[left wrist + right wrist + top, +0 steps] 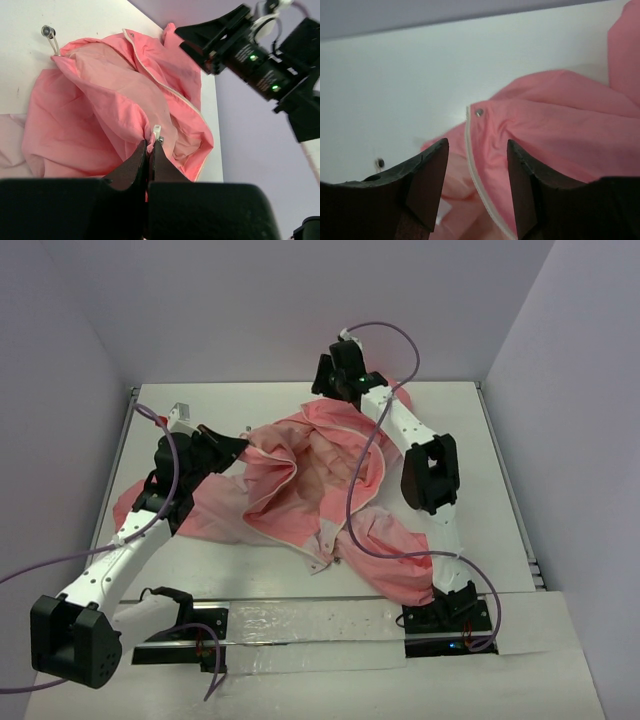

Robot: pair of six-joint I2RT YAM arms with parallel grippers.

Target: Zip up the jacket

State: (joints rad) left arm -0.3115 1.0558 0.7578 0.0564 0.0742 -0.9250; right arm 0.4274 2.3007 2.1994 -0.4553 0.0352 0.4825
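Between the tips of my left gripper (150, 145), clamped tight, is a fold of the jacket (85, 115) right by its zipper (160, 82). That line runs away across the table (25, 65) toward my right gripper (477, 150), whose jaws stand apart with the white edge just beyond them.

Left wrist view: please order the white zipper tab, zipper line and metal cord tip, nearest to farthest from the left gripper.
1. White zipper tab, at the left gripper's fingertips.
2. Zipper line, up the middle of the jacket.
3. Metal cord tip, far left on the table.
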